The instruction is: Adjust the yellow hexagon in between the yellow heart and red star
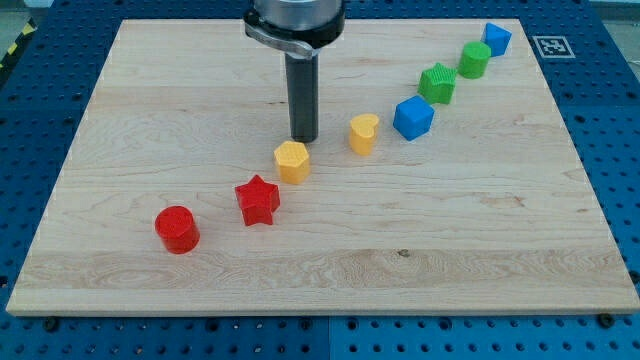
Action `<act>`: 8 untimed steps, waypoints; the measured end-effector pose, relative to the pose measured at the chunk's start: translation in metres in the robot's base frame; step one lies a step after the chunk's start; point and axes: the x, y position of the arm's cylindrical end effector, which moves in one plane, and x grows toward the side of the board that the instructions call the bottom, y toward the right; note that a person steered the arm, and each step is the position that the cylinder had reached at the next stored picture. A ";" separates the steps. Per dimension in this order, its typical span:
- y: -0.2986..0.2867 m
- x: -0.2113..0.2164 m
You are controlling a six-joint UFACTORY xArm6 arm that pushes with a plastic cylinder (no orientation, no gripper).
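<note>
The yellow hexagon (291, 161) lies near the board's middle, between the red star (258, 200) at its lower left and the yellow heart (363, 132) at its upper right. The three form a diagonal line. My tip (304, 138) stands just above and slightly right of the hexagon, close to its top edge; whether it touches is unclear. The rod rises straight up to the view's top.
A red cylinder (177, 229) lies lower left of the star. Up the diagonal from the heart lie a blue block (413, 117), a green star-like block (437, 83), a green block (474, 60) and a blue block (497, 39). The wooden board (120, 120) rests on a blue table.
</note>
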 end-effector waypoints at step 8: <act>-0.069 0.033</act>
